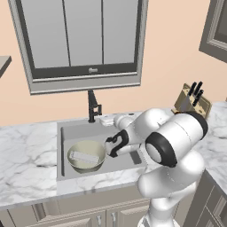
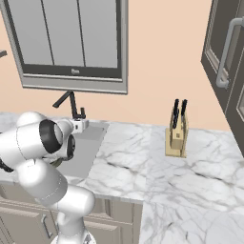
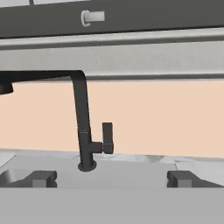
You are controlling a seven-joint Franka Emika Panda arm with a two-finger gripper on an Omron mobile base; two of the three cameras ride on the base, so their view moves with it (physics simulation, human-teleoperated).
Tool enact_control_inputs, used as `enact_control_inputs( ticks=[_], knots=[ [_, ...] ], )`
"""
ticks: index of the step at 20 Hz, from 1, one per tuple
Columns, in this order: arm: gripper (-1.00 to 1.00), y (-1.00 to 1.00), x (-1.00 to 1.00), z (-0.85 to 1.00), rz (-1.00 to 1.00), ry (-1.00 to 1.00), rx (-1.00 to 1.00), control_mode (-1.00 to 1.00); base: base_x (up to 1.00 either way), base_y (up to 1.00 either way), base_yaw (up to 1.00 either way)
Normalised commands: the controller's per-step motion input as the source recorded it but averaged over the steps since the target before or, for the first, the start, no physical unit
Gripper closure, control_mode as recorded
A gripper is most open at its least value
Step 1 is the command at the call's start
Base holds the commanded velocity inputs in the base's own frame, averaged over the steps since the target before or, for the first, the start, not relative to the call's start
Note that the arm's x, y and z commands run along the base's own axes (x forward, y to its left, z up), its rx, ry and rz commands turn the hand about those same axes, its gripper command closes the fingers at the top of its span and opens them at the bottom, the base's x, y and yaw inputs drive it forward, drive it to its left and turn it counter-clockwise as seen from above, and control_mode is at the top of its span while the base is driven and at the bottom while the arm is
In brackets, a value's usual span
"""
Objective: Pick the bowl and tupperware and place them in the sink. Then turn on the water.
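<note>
Facing faucet [image 3: 87, 131], gripper [image 3: 111, 178] jaws apart; spout cut off; tupperware [image 1: 84, 156] in bowl [image 1: 86, 156].

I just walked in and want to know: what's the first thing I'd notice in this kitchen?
The big white robot arm bends over the marble counter, with its open gripper facing the tall black faucet at the back of the sink. In the sink sits the bowl, and the tupperware lies inside it. To the right, a wooden knife block stands on the counter.
</note>
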Motion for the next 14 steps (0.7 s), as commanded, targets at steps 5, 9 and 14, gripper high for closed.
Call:
enact_control_inputs(
  ticks=[5,9,14],
  knots=[
    [-1.00,0.00,0.17,-0.11,0.00,-0.01,0.00,-1.00,0.00,0.00,0.00],
    [-1.00,0.00,0.16,-0.09,0.00,-0.01,0.00,-1.00,0.00,0.00,0.00],
    [-1.00,0.00,0.19,-0.06,0.00,-0.01,0.00,-1.00,0.00,0.00,0.00]
  ],
)
